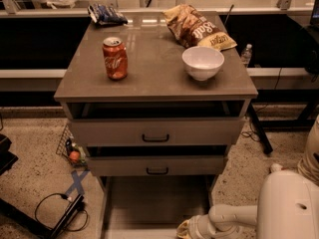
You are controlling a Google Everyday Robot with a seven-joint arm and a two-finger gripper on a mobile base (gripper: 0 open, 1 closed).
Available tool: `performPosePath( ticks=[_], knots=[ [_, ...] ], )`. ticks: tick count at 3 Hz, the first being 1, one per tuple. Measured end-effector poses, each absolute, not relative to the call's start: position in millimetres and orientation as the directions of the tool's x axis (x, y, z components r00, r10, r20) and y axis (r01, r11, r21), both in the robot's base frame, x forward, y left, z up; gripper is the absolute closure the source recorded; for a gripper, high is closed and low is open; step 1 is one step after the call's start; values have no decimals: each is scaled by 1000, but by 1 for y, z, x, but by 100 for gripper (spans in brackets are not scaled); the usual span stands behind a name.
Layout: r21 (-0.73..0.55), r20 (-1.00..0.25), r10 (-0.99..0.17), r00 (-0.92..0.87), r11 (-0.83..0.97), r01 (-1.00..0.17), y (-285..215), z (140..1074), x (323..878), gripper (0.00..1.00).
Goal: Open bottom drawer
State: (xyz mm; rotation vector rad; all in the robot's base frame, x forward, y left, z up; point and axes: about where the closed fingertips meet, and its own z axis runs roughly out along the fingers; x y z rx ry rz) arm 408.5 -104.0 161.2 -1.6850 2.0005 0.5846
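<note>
The bottom drawer (pixel 157 203) of the grey-beige cabinet (pixel 154 86) stands pulled out toward me, and its plain grey tray shows. Its front panel and handle lie at or below the bottom edge of the view. My gripper (pixel 187 229) is at the drawer's front right corner, low in the view, at the end of my white arm (pixel 234 215). The middle drawer (pixel 157 166) and the top drawer (pixel 155 132), each with a black bar handle, stand slightly out.
On the cabinet top are a red soda can (pixel 115 58), a white bowl (pixel 203 62), a chip bag (pixel 197 28) and a blue packet (pixel 106 14). A wire basket (pixel 72 151) and cables (pixel 60 210) lie on the floor at left. My white body (pixel 294 203) fills the lower right.
</note>
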Motion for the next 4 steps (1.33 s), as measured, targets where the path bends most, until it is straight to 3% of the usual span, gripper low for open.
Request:
performPosePath(
  ticks=[2, 4],
  knots=[
    [81, -591, -785, -187, 173, -982, -104, 157, 385, 98],
    [85, -592, -784, -187, 170, -982, -102, 156, 383, 53]
  ],
)
